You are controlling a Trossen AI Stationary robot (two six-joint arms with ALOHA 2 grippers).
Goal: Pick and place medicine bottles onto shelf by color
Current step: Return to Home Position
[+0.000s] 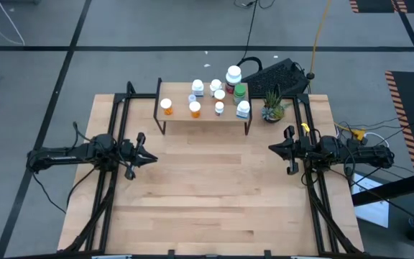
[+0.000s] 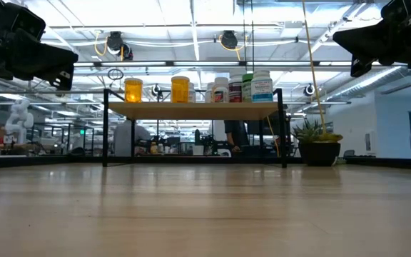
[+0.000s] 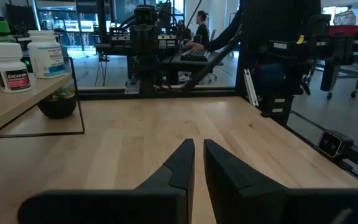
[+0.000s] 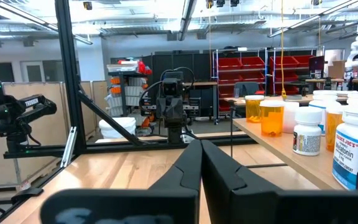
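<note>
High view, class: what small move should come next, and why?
Probably just settle both arms at rest: the medicine bottles stand on the shelf, and the left gripper and right gripper hang empty, fingers together, at the table's sides.

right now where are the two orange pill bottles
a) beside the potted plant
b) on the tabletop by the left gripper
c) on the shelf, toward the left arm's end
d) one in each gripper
c: the first orange bottle and the second orange bottle both stand on the shelf, in its part nearer the left arm.
</note>
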